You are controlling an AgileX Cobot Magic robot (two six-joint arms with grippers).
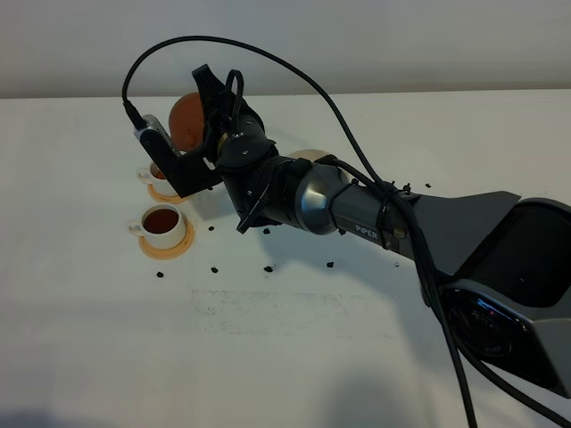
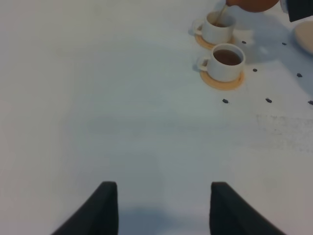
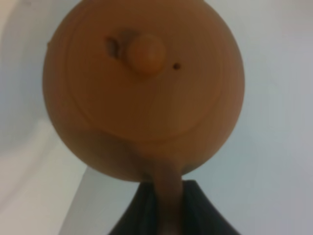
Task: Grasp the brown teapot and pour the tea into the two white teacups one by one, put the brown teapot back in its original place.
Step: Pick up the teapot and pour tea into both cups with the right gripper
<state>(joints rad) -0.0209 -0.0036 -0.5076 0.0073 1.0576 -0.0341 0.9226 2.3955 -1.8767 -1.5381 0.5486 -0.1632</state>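
The left end effector (image 2: 159, 208) is wide open and holds nothing. On the desk (image 1: 294, 339), the near cup (image 1: 161, 223) is full of tea (dark brown). The right end effector (image 1: 207, 120) grips the teapot (image 1: 187, 120), tipped over the far cup (image 1: 153, 171).

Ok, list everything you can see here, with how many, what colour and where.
brown teapot: one, reddish-brown, held tilted above the far cup.
white teacups: two, white, far-left part of the table; the near cup holds dark tea, the far cup is receiving a stream.
orange-tan coasters: two, one under each cup.
beige coaster: one, pale, mostly hidden behind the arm.
dark specks: several, black, scattered near the cups.
table: one, white.
left gripper: black fingers open, over bare table.
right gripper: black fingers shut on the teapot handle.
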